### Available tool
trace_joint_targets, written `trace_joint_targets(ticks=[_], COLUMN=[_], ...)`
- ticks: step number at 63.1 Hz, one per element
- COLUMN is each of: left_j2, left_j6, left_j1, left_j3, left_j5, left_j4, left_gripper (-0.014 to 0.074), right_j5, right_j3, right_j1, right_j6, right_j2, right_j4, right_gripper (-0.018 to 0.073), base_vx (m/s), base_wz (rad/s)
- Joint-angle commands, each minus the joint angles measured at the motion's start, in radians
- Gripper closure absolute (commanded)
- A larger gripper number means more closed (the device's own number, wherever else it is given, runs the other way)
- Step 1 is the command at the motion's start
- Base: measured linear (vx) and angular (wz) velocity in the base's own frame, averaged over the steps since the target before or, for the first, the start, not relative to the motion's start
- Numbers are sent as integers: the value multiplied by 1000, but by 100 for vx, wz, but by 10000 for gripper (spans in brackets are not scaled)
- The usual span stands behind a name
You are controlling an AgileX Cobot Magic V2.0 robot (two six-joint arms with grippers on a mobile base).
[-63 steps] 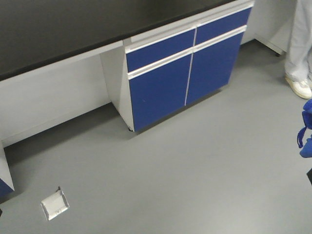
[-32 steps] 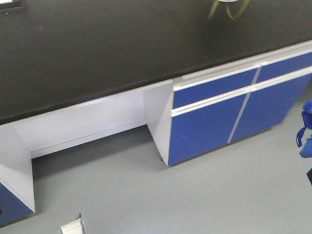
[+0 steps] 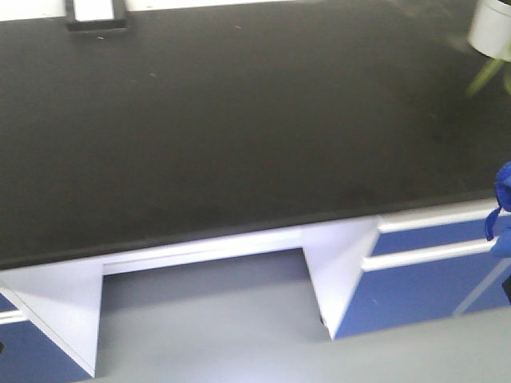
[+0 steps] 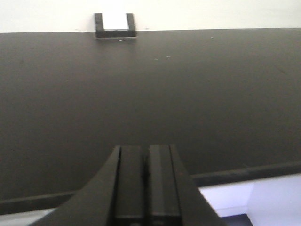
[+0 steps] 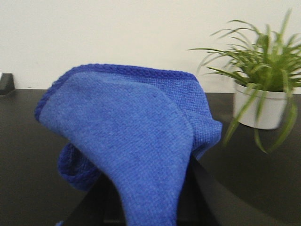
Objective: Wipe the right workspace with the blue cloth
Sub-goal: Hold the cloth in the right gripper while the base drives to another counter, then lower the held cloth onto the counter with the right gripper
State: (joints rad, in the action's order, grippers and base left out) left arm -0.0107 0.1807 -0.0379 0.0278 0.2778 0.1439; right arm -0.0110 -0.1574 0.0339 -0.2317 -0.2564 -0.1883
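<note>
The blue cloth [image 5: 136, 141] hangs bunched in my right gripper [image 5: 148, 200], which is shut on it; the fabric drapes over the dark fingers and hides their tips. In the front view the blue cloth [image 3: 503, 211] shows only at the right edge, in front of the bench. The right workspace [image 3: 239, 136] is a wide matte black benchtop ahead, also seen as the right workspace [image 4: 150, 84] in the left wrist view. My left gripper [image 4: 145, 153] is shut with nothing in it, held over the bench's front edge.
A small black box with a white face [image 4: 115, 24] sits at the back of the bench by the white wall. A potted plant [image 5: 261, 103] in a white pot stands at the back right. Blue cabinets [image 3: 431, 279] and a knee gap [image 3: 207, 311] lie below.
The front view has swung and closed in: the benchtop now fills most of it, and the cabinets have slid down. The box fitting and plant pot came into view. The cloth stays gripped.
</note>
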Motion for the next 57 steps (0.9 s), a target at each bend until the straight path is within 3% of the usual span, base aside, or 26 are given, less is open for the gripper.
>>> trace_joint_targets(ticks=[1,30,57], left_j2=[-16,-16,-16], left_j6=[8,8,8], left_j1=[-4,-4,-4], left_j3=[30,30,30], left_j5=[-79,-79,-79], left_j4=[1,1,1], left_gripper=[602,602,602], right_j5=[89,89,89], right_j3=[-30,-30,-30], right_j1=[-2,-2,-2], right_j6=[-7,-7,-7], right_j2=[-15,-15,-15], right_j4=[0,0,0], right_gripper=[559,559,559], base_vx=[33,28,14], base_wz=[37,28,4])
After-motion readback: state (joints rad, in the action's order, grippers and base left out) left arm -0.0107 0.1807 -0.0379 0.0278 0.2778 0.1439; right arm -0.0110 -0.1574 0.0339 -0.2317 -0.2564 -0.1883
